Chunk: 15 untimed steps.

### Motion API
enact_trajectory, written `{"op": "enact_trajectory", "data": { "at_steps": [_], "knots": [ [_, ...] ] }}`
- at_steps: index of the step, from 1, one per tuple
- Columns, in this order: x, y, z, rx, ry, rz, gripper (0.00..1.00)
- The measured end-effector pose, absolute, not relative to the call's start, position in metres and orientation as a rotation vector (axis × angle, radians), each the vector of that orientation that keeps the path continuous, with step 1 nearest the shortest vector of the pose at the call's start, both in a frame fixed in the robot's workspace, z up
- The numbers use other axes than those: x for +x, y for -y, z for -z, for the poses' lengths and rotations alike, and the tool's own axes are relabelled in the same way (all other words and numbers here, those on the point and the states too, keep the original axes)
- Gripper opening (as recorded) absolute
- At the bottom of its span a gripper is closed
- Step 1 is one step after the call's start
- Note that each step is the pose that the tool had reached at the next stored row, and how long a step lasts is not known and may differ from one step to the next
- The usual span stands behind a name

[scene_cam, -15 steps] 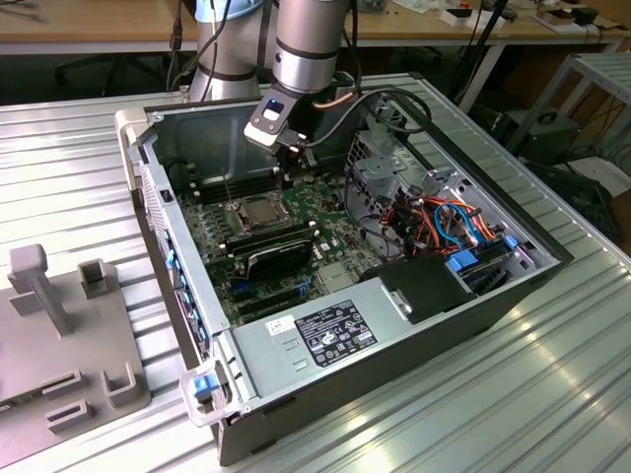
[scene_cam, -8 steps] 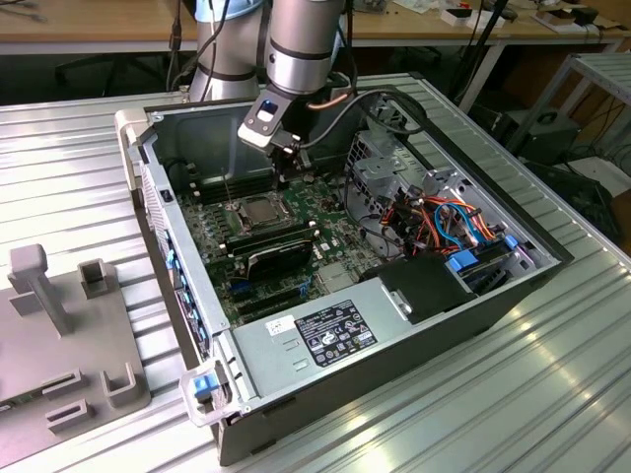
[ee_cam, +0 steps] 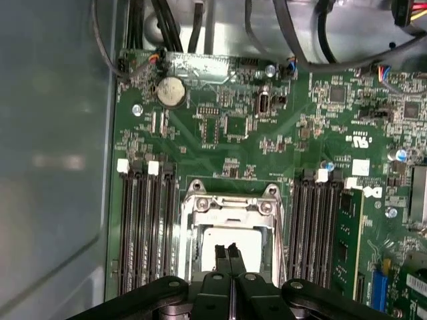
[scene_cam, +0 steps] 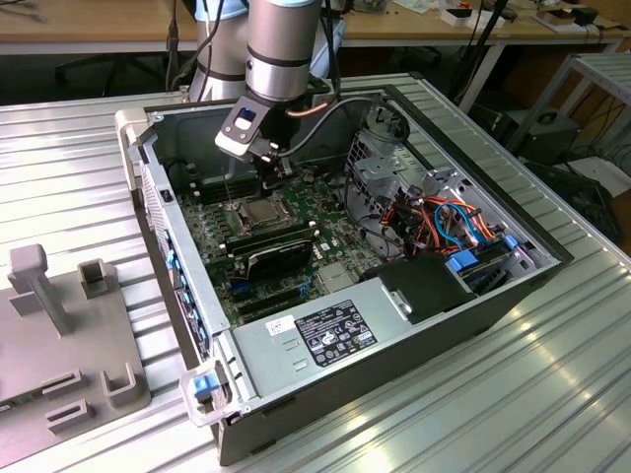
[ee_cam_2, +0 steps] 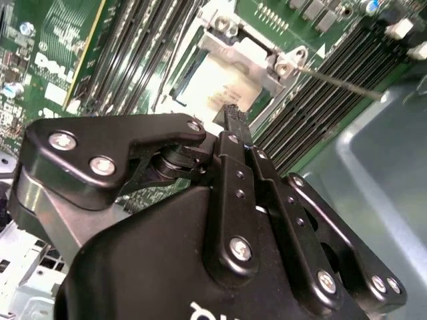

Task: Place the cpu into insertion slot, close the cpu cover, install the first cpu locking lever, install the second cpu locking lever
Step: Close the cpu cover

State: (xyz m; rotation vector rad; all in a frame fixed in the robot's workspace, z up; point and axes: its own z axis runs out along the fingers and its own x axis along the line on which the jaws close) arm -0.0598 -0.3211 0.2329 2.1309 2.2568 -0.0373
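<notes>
Tabletop (scene_cam: 552, 394): ribbed silver metal sheets, carrying the open computer case and a grey fixture.
Computer case (scene_cam: 394, 374): lies on its side with the panel off, the inside facing up.
Arm (scene_cam: 281, 44): a silver and grey column reaching down into the case from above.
Grey fixture (scene_cam: 59, 335): sits on the tabletop at the exterior view's left, well apart from the arm.
Power supply box (scene_cam: 325, 330): grey and labelled, at the near edge of the case in the exterior view.
Circuit board (ee_cam: 267, 133): green, flat on the floor of the case.
Memory slots (ee_cam: 143, 227): long black rows on both sides of the socket.
End effector (ee_cam: 230, 250): black, its two fingers pressed together with nothing between them, tips right above the chip; whether they touch it I cannot tell.
Socket (ee_cam: 181, 233): silver surround on the circuit board, between the two banks of memory slots.
Cover (ee_cam: 230, 205): silver frame standing open at one side of the socket.
Chip (ee_cam: 210, 243): pale square seated in the socket, uncovered.
Lever (ee_cam_2: 340, 81): thin metal rod sticking out from a corner of the socket, raised off the board.
Coin battery (ee_cam: 171, 91): round and silver, near the edge of the board.
</notes>
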Motion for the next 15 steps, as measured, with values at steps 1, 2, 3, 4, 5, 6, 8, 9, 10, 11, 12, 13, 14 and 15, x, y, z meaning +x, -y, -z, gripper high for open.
{"op": "enact_trajectory", "data": {
  "at_steps": [1,2,3,4,5,6,8,9,10,11,12,13,14,15],
  "knots": [
    [-0.061,0.321,-0.233,2.131,-2.257,0.038,0.11],
    [-0.062,0.321,-0.232,2.131,-2.257,0.038,0.11],
    [-0.064,0.321,-0.231,2.131,-2.257,0.038,0.11],
    [-0.066,0.321,-0.230,2.131,-2.257,0.038,0.11],
    [-0.067,0.321,-0.229,2.131,-2.257,0.038,0.11],
    [-0.068,0.321,-0.228,2.131,-2.257,0.038,0.11],
    [-0.070,0.321,-0.226,2.131,-2.257,0.038,0.11],
    [-0.070,0.321,-0.226,2.131,-2.257,0.038,0.11],
    [-0.071,0.321,-0.226,2.131,-2.257,0.038,0.11],
    [-0.071,0.321,-0.225,2.131,-2.257,0.038,0.11],
    [-0.071,0.321,-0.225,2.131,-2.257,0.038,0.11],
    [-0.071,0.321,-0.225,2.131,-2.257,0.038,0.11],
    [-0.072,0.321,-0.225,2.131,-2.257,0.038,0.11],
    [-0.073,0.321,-0.224,2.131,-2.257,0.038,0.11]
  ]
}}
